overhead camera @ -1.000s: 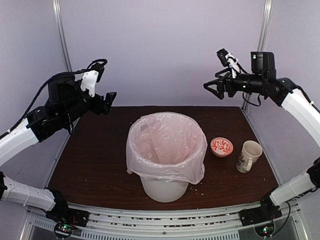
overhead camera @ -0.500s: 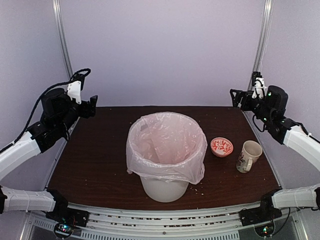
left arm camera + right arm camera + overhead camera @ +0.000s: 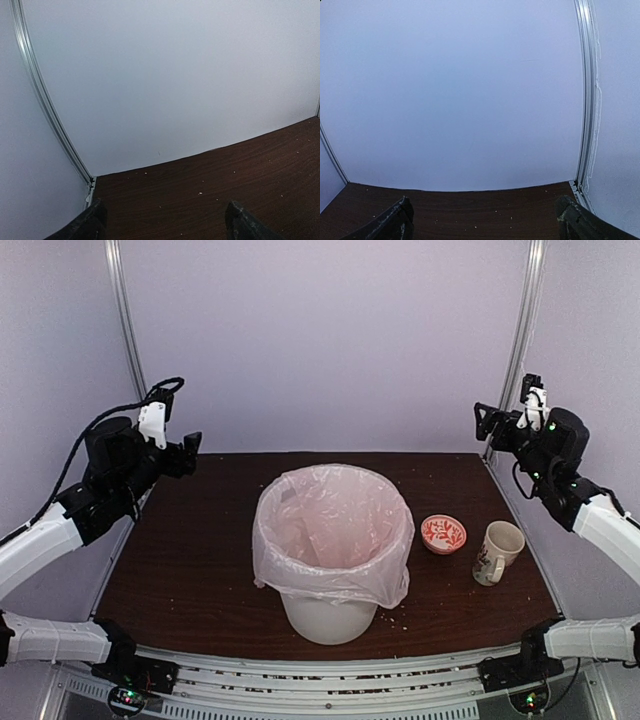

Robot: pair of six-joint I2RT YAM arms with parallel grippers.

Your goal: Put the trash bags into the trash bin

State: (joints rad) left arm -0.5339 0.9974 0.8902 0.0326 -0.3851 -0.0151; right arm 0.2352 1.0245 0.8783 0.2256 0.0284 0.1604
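Note:
The pale-pink translucent trash bag (image 3: 333, 530) lines the white trash bin (image 3: 328, 618) at the table's middle front, its edge folded down over the rim. My left gripper (image 3: 190, 452) is open and empty, raised at the far left, well away from the bin. My right gripper (image 3: 484, 425) is open and empty, raised at the far right near the back corner. The left wrist view shows mostly wall and a frame post, with my open gripper (image 3: 165, 220) and bare table at the bottom. The right wrist view likewise shows my open gripper (image 3: 485, 217), wall and table edge.
A small red-patterned bowl (image 3: 443, 534) and a floral mug (image 3: 497, 552) stand right of the bin. Metal frame posts (image 3: 125, 340) rise at both back corners. Small crumbs dot the dark wooden table (image 3: 200, 550).
Both arms have pulled back from above the table's back toward the outer sides. Over the last half second they shifted only slightly. The bag and bin have not moved.

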